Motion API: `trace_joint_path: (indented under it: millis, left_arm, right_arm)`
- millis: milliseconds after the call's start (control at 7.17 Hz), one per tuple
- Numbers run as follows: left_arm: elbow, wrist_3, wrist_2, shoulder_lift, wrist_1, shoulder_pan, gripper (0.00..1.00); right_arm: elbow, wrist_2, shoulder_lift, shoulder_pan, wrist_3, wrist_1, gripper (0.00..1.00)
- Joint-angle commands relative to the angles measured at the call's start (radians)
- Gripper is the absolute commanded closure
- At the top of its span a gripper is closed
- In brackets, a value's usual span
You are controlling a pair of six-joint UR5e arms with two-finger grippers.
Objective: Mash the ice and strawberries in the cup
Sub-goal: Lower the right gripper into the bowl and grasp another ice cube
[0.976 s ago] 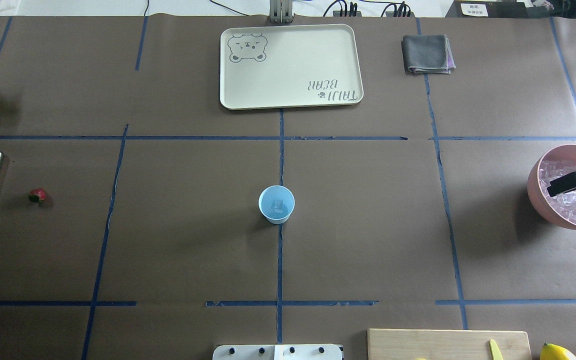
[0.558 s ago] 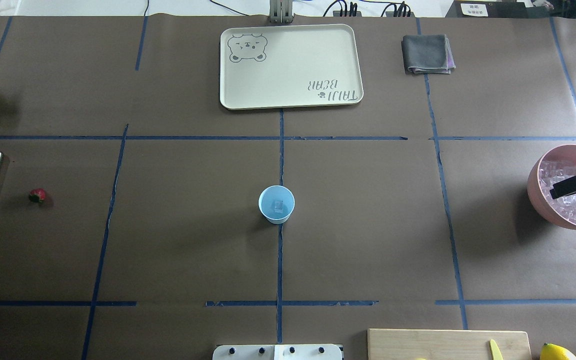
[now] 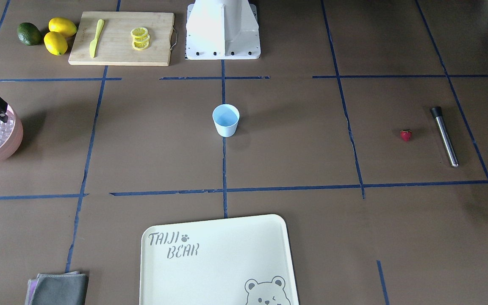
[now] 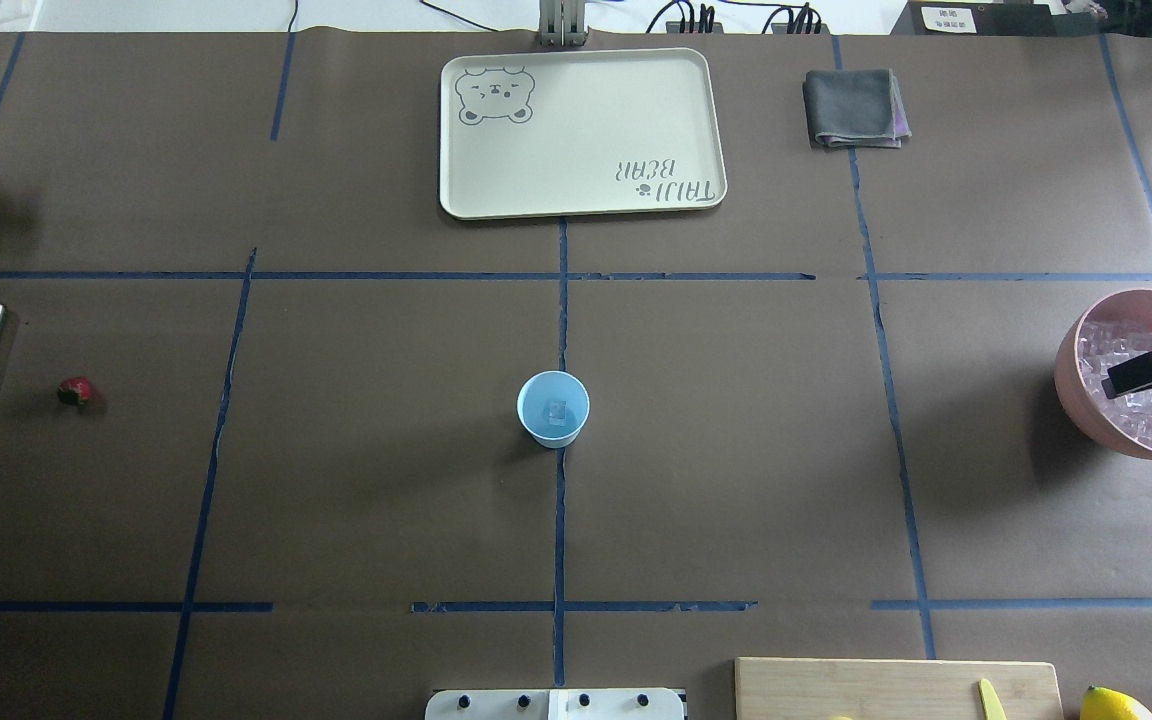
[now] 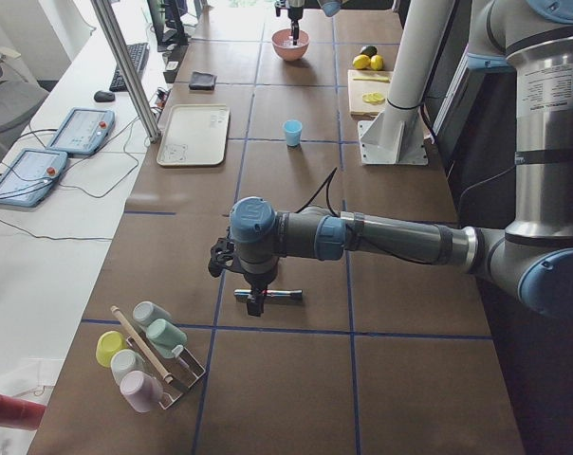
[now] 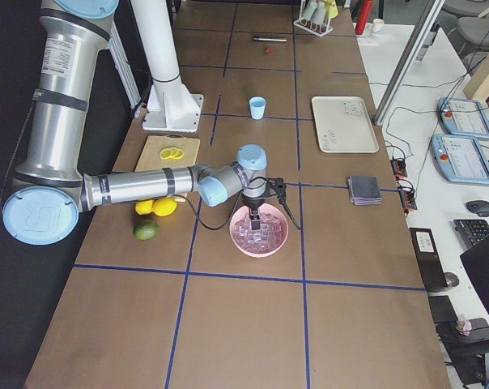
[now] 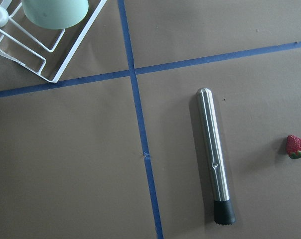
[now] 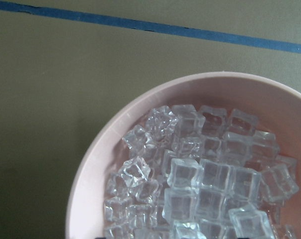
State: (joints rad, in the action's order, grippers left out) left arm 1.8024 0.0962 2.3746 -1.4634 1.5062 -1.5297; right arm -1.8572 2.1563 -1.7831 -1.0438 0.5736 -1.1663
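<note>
Currently poised over pink bowl (image 4: 1069, 400) of ice cubes (image 8: 200, 184) with right gripper (image 4: 1116, 382), jaws open; left gripper (image 5: 255, 305) above steel muddler (image 7: 213, 154), jaws impossible to judge. Blue cup (image 4: 532, 405) mid-table holding one cube (image 4: 560, 409); strawberry (image 4: 75, 391) near muddler.

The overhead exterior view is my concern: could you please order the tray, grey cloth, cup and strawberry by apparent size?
1. tray, clearly the largest
2. grey cloth
3. cup, somewhat smaller than the cloth
4. strawberry, by far the smallest
</note>
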Motion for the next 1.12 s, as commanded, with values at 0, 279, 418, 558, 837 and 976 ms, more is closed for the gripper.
trace_joint_path:
  millis: [0, 279, 418, 558, 837, 976]
  left_arm:
    - [0.000, -0.001, 0.000, 0.000, 0.000, 0.000, 0.00]
    - [-0.003, -0.001, 0.000, 0.000, 0.000, 0.000, 0.00]
    - [-0.003, 0.000, 0.000, 0.000, 0.000, 0.002, 0.00]
    - [-0.003, 0.000, 0.000, 0.000, 0.000, 0.002, 0.00]
    - [-0.003, 0.000, 0.000, 0.000, -0.001, 0.002, 0.00]
    - [0.000, -0.001, 0.000, 0.000, -0.001, 0.002, 0.00]
  right_arm:
    - [0.015, 0.000, 0.001, 0.007, 0.000, 0.002, 0.11]
    - [0.015, 0.005, 0.002, 0.016, 0.000, 0.002, 0.13]
    - [0.015, 0.004, 0.002, 0.019, 0.000, 0.002, 0.16]
    - [0.021, 0.001, 0.002, 0.027, 0.000, 0.004, 0.19]
    - [0.024, 0.000, 0.004, 0.027, 0.000, 0.002, 0.24]
    - [0.027, -0.001, 0.004, 0.027, -0.001, 0.002, 0.26]
